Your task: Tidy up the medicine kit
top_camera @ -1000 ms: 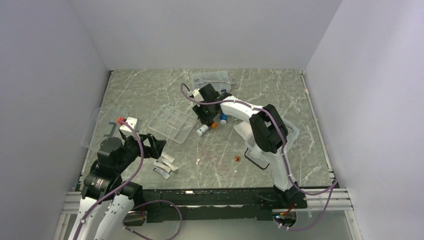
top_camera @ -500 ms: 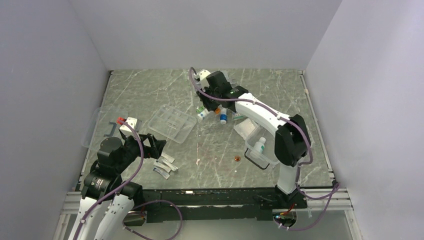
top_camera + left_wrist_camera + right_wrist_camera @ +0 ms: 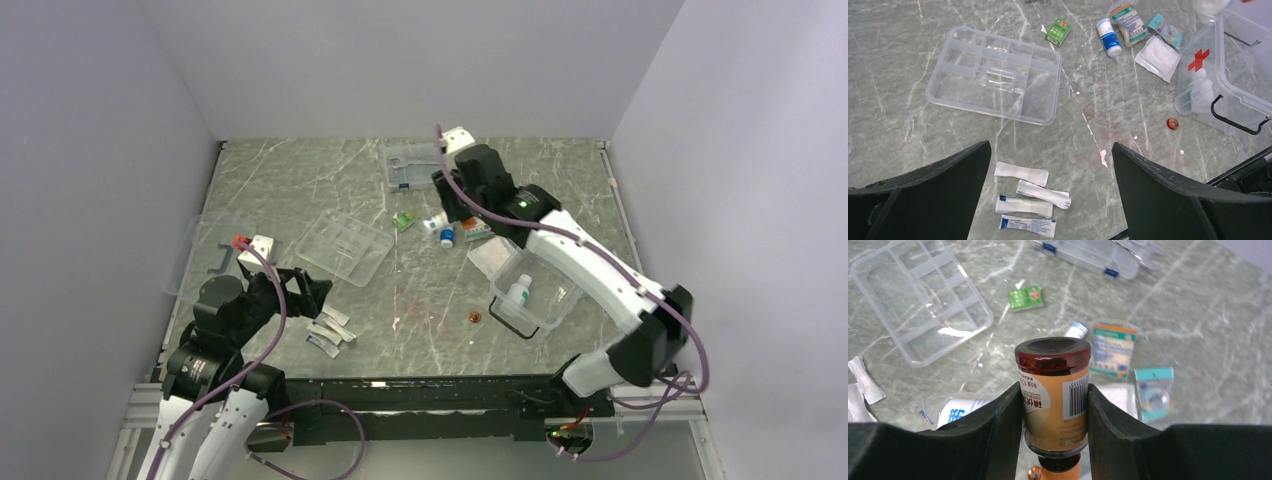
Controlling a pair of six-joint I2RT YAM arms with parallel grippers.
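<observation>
Right gripper [image 3: 1054,397], mine: jaws part-closed on an amber bottle [image 3: 1053,375], gripped at mid-body, dark end away from me, orange cap [image 3: 1055,467] toward me. Bottle hangs above the loose packets [image 3: 1110,350] on the far part of the table [image 3: 300,180]. The kit box [image 3: 560,300] stands open on the near side of that pile, with one white bottle [image 3: 517,292] inside. Divided tray [image 3: 345,245] lies empty to the left, well apart. To do this step well, I judge that I should carry the bottle over the box wall, clear of the black handle [image 3: 1228,121], lower it beside the white bottle, and only then let go. Left gripper [image 3: 1052,182]: spread wide, holding nothing, above the sachets [image 3: 1030,200].
</observation>
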